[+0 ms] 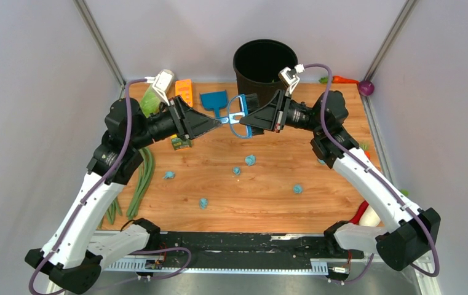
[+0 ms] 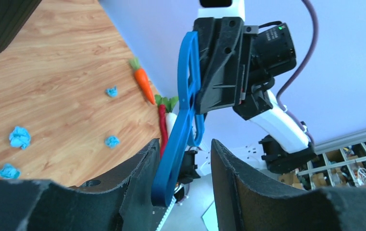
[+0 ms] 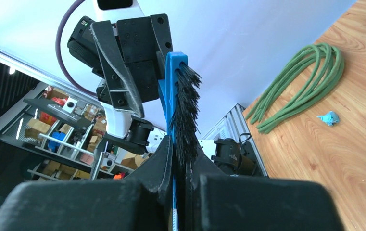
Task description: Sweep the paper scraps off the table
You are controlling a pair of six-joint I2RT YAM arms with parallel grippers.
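Above the far middle of the table point(image 1: 256, 212), we list 2 grippers meeting tip to tip, with 1 blue brush point(image 1: 238, 117) between them, held in the air.

Item 1, right gripper point(image 1: 251, 121): clamped tight on the brush. Its wrist view shows both fingers pressed against the blue back and the black bristles.

Item 2, left gripper point(image 2: 184, 144): jaws partly apart, straddling the looped blue handle. We see the handle lying against 1 finger, with a clear gap to the other, so we enter no grip on this side.

Item 3, paper scraps point(image 1: 250, 160): we count 5 small light-blue wads from above. They lie loose on the wood, between the arm bases and the grippers. Each lies apart from the others, and none touches the brush or a gripper. A possible 6th beside the right arm is too hidden for us to enter.

Item 4, blue dustpan point(image 1: 214, 101): flat on the table at the far side, just behind the left gripper.

Item 5, black bin point(image 1: 265, 61): upright at the far edge, behind the right gripper.

Item 6, green beans point(image 1: 142, 178): 1 long bundle along the left edge, beside the left arm.

Item 7, carrot point(image 1: 345, 79): at the far right corner, against the wall.
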